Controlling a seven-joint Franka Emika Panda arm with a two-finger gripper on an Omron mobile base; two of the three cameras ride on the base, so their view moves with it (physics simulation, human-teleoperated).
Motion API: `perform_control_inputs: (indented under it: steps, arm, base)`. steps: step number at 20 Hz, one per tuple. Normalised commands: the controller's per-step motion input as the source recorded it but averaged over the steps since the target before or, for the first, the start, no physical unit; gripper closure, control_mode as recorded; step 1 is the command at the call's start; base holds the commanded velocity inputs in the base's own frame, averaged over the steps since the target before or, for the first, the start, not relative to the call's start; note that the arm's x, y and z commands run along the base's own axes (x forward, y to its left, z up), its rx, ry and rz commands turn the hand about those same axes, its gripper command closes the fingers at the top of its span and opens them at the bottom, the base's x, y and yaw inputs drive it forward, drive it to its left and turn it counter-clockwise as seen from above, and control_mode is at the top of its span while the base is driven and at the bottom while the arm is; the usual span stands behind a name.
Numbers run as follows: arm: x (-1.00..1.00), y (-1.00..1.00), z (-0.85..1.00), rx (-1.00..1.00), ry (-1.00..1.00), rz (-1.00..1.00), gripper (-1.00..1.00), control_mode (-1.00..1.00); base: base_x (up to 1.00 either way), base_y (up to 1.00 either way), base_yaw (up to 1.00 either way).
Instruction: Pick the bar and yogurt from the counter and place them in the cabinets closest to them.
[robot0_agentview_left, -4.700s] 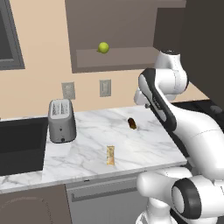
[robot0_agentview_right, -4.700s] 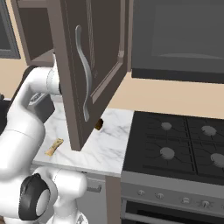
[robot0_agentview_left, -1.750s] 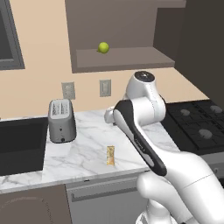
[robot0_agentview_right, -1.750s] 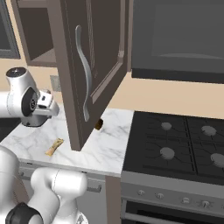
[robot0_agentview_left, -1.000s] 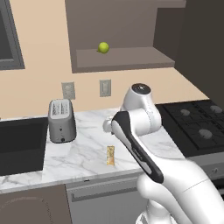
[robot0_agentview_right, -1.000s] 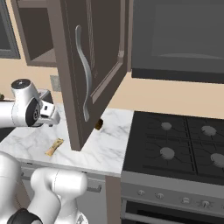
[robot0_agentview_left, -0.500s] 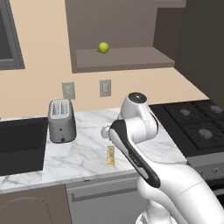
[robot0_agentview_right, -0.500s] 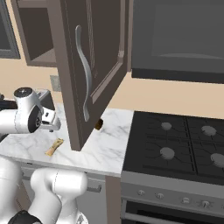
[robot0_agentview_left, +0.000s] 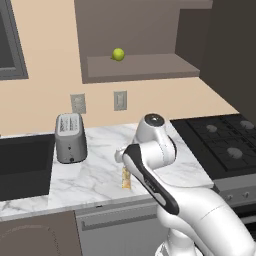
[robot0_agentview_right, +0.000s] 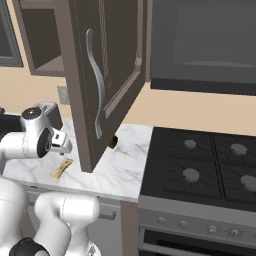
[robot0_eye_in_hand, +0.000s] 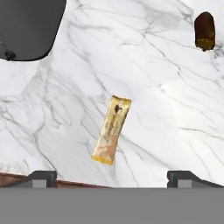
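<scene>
White marble counter (robot0_eye_in_hand: 166, 109), bar (robot0_eye_in_hand: 111, 129) lying flat, tool (robot0_eye_in_hand: 111, 177) wide open above, empty

the left base view looks from behind the arm's left, forward and down over the counter (robot0_agentview_left: 95, 175) toward the wall. the right base view looks from the arm's right, past an open cabinet door (robot0_agentview_right: 100, 80). the hand view looks close and straight down. all three share the bar (robot0_agentview_left: 126, 177) (robot0_agentview_right: 62, 167) (robot0_eye_in_hand: 111, 129) on the marble.
</scene>
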Motion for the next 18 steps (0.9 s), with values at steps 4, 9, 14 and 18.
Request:
perform_control_inputs:
  steps: [4,9,14,18]
  arm:
    - [0.26,0.01,-0.29,0.00,0.00,-0.01,-1.00,-1.00]
    - [0.20,0.04,-0.29,0.00,0.00,-0.02,-1.00,-1.00]
    - [0.12,0.08,-0.29,0.00,0.00,-0.02,-1.00,-1.00]
    - [0.10,0.08,-0.30,0.00,0.00,-0.03,-1.00,-1.00]
  base:
    - [0.00,0.00,0.00]
    - [0.00,0.00,0.00]
    - [0.00,0.00,0.00]
    - [0.00,0.00,0.00]
